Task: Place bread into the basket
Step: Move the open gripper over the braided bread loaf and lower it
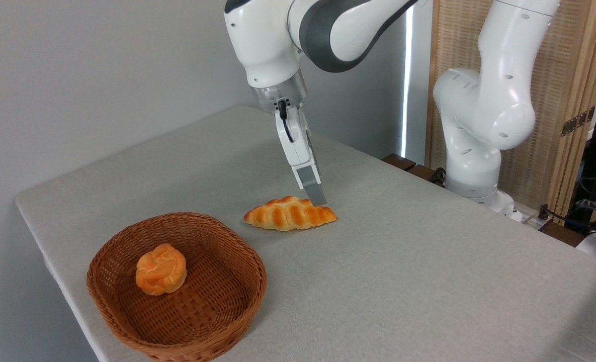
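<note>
the desk [428,281] is the widest thing here, a pale grey cloth-covered surface running from the wall out to the near edge, and everything below is placed against the basket that sits on it.

my arm [484,115] comes next in bulk: white jointed segments with a dark grey band, its base standing far to the right of the basket at the back of the desk, then arching over and down toward a spot up and right of the basket.

the basket [250,261] is a round, shallow, reddish-brown wicker one with a braided rim, resting near the front left corner of the desk.

the bread [290,213] is a long braided golden-orange loaf with pointed ends. it lies flat on the desk just beyond the basket's far right rim, outside it and not touching it, its length running roughly left to right.

my jaws [317,193] hang over the right end of that loaf, well outside the basket, tipped slightly from vertical. only one grey fingertip shows from this side, its tip at or just behind the loaf's back edge. i cannot tell whether they are spread or closed, nor whether they touch the loaf.

smallest is a round knotted orange bun [160,269], lying inside the basket on its woven floor, left of centre.
</note>
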Robot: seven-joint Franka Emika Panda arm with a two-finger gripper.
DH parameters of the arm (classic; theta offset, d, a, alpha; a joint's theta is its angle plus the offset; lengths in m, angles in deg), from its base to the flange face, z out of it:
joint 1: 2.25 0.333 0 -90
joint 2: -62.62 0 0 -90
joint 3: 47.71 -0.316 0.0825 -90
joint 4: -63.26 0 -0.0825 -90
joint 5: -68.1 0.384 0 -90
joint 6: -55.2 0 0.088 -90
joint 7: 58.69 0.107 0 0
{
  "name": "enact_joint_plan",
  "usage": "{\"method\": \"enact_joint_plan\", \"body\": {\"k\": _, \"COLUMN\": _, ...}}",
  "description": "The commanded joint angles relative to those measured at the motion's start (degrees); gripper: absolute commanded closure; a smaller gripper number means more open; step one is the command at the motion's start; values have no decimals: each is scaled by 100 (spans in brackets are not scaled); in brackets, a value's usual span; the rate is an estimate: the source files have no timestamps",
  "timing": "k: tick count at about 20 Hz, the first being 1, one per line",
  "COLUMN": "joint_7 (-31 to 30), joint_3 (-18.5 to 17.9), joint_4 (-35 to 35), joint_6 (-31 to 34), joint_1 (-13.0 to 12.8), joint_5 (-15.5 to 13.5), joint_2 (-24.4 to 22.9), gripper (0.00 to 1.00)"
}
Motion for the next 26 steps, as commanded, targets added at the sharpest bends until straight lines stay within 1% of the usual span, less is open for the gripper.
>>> {"method": "enact_joint_plan", "body": {"k": 1, "joint_7": 196, "joint_3": -97, "joint_4": -228, "joint_6": -128, "joint_1": -74, "joint_5": 68, "joint_2": -143, "gripper": 0}}
{"method": "enact_joint_plan", "body": {"k": 4, "joint_7": 196, "joint_3": -97, "joint_4": -360, "joint_6": -154, "joint_1": -74, "joint_5": 181, "joint_2": -134, "gripper": 0}}
{"method": "enact_joint_plan", "body": {"k": 6, "joint_7": 196, "joint_3": -97, "joint_4": -500, "joint_6": -338, "joint_1": -74, "joint_5": 313, "joint_2": -134, "gripper": 0}}
{"method": "enact_joint_plan", "body": {"k": 7, "joint_7": 196, "joint_3": -97, "joint_4": -562, "joint_6": -434, "joint_1": -74, "joint_5": 331, "joint_2": -134, "gripper": 0}}
{"method": "enact_joint_plan", "body": {"k": 13, "joint_7": 205, "joint_3": -97, "joint_4": -632, "joint_6": -549, "joint_1": -74, "joint_5": 331, "joint_2": -134, "gripper": 0}}
{"method": "enact_joint_plan", "body": {"k": 17, "joint_7": 205, "joint_3": -97, "joint_4": -790, "joint_6": -927, "joint_1": -74, "joint_5": 331, "joint_2": -134, "gripper": 0}}
{"method": "enact_joint_plan", "body": {"k": 21, "joint_7": 205, "joint_3": -97, "joint_4": -914, "joint_6": -971, "joint_1": -74, "joint_5": 340, "joint_2": -126, "gripper": 0}}
{"method": "enact_joint_plan", "body": {"k": 26, "joint_7": 205, "joint_3": -97, "joint_4": -914, "joint_6": -1208, "joint_1": -74, "joint_5": 340, "joint_2": -126, "gripper": 0}}
